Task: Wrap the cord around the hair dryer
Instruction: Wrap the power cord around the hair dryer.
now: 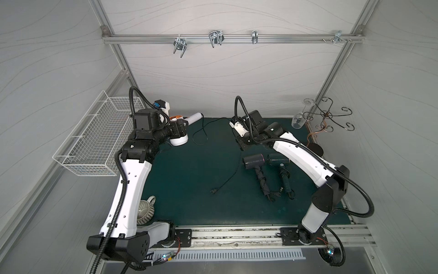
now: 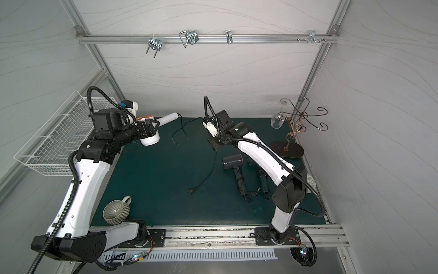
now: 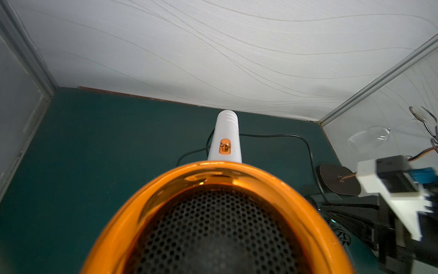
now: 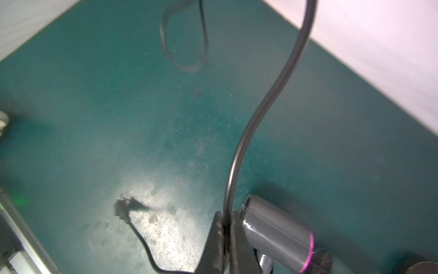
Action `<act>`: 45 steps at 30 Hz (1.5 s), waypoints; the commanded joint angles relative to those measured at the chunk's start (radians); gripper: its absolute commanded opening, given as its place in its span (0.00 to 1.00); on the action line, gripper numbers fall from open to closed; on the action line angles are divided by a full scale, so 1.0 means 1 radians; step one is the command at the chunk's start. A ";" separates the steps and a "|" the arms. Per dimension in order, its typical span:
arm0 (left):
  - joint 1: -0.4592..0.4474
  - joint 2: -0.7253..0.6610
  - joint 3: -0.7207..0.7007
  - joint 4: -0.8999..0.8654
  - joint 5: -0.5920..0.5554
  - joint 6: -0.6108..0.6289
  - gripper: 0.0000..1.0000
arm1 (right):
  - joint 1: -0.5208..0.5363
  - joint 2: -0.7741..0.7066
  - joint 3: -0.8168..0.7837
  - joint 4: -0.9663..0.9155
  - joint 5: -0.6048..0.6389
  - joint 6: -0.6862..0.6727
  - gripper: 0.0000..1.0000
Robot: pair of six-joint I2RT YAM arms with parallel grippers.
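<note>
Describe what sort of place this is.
Probably a robot lab test cell, not a home: panelled walls on an aluminium frame, a green mat, and staged props like the white hair dryer.

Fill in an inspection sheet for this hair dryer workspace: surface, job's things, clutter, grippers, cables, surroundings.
Surface: green mat, scuffed.
Job's things: white hair dryer; cord unwound, plug on mat.
Clutter: grey hair dryer, cord wound on handle; second dark hair dryer; mug; wine glass hung on stand.
Grippers: left gripper holds white hair dryer; right gripper shut on cord.
Cables: black arm hoses.
Surroundings: wire basket, rail hooks.
</note>
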 commanded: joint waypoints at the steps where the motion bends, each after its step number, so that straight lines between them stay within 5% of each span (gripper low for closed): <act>1: 0.012 0.019 -0.010 0.139 0.097 -0.019 0.00 | 0.026 -0.050 0.101 -0.100 0.006 -0.112 0.00; 10: 0.013 0.086 -0.068 0.168 0.279 0.002 0.00 | 0.130 -0.055 0.249 -0.129 0.053 -0.283 0.00; 26: -0.017 -0.064 -0.338 0.276 0.797 -0.022 0.00 | 0.037 0.172 0.565 -0.083 0.120 -0.376 0.00; 29: -0.037 -0.078 -0.317 0.164 0.748 0.066 0.00 | 0.002 0.188 0.580 -0.091 0.091 -0.397 0.00; 36: -0.044 -0.083 -0.279 0.065 0.436 0.130 0.00 | -0.009 0.152 0.599 -0.128 -0.059 -0.385 0.00; 45: -0.065 -0.051 -0.199 0.035 0.384 0.157 0.00 | 0.037 0.109 0.586 -0.147 -0.024 -0.437 0.00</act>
